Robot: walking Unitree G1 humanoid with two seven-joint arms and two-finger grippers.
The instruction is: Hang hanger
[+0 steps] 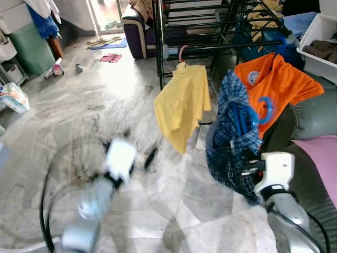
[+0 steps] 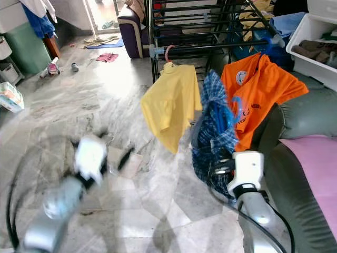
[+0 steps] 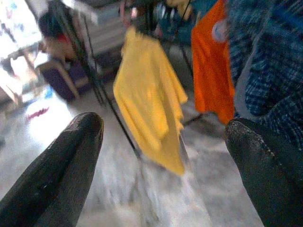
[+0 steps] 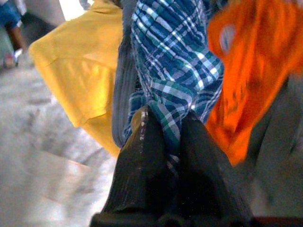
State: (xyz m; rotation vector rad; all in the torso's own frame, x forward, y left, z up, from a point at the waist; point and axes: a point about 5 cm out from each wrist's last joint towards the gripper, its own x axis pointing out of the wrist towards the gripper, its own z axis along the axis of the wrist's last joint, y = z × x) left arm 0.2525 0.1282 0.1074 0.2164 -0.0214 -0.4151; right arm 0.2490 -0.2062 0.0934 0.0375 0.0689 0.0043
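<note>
A black metal drying rack [image 1: 210,31] was seen standing on the veined marble floor [image 1: 79,105], with a soft yellow shirt [image 1: 181,105] hung from its rail on a pink hook and a bright orange shirt [image 1: 279,84] on a blue hanger [image 1: 263,108] beside it. Between them, a blue checked shirt [image 1: 234,137] was held bunched, its woven cloth pinched between the closed black fingers of the right gripper [image 4: 170,137]. The left gripper [image 3: 165,142], blurred over the floor, was held wide apart on nothing. A white plastic bin [image 1: 318,45] was set behind a grey-green cushion [image 1: 310,121].
</note>
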